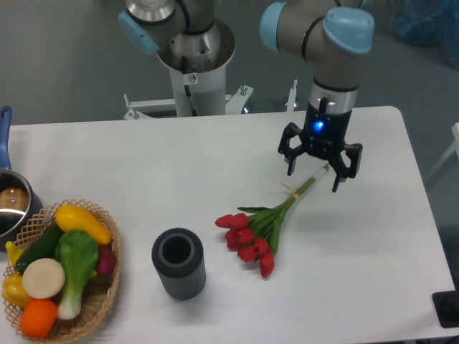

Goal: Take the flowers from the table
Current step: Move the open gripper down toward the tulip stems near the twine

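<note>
Flowers [255, 234]: bunch of red tulips lying flat on the worktop [143, 165]. Blooms point toward the near edge; stems run up and to the right, with the pale string tie about midway along the stems.

End effector [313, 173]: positioned over the far, cut end of the flower stems, past the string tie. Fingers spread apart, one on each side of the stem line. Nothing is held between them. Whether the fingertips touch the worktop cannot be told from this view.

Cup [178, 263]: dark ribbed cylinder, upright, open end up, just left of the flower blooms and apart from them.

Basket [100, 294]: wicker, well left of the flowers, at the near-left corner of the worktop, loaded with assorted vegetables and fruit.

Pot [10, 204]: metal, at the left edge beyond the basket, well apart from the flowers.

Task status: approach still under way; the gripper is still turning to line up with the stems.

Remaining: any descent still needed to stem level, closure on the stems, lift clear of the worktop. No grasp has been made; the flowers rest fully on the worktop.

Caution: stems are thin; a closure off the stem line would likely miss.
</note>
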`<state>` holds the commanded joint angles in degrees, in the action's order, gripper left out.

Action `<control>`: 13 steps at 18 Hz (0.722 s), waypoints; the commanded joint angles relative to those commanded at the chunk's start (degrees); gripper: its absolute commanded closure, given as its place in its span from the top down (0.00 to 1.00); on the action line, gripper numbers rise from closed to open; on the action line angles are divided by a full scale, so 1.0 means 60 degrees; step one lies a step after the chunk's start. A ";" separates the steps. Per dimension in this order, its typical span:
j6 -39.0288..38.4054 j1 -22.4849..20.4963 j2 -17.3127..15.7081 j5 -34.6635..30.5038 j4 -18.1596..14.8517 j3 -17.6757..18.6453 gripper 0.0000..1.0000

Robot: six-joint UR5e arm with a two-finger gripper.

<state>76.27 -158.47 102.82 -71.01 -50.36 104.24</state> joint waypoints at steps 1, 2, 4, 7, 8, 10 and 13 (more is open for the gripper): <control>0.0278 0.0029 0.0060 -0.0073 -0.0001 0.0058 1.00; 0.0542 0.0087 0.0133 -0.0219 -0.0030 0.0088 1.00; 0.0968 0.0175 0.0250 -0.0760 -0.0117 0.0175 1.00; 0.1291 0.0410 0.0718 -0.1524 -0.0484 0.0205 1.00; 0.1306 0.0468 0.0908 -0.1524 -0.0484 0.0234 1.00; 0.1321 0.0483 0.1187 -0.1524 -0.0484 0.0176 1.00; 0.1336 0.0454 0.1364 -0.1524 -0.0499 0.0205 1.00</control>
<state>84.29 -155.74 111.00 -80.16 -53.35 105.47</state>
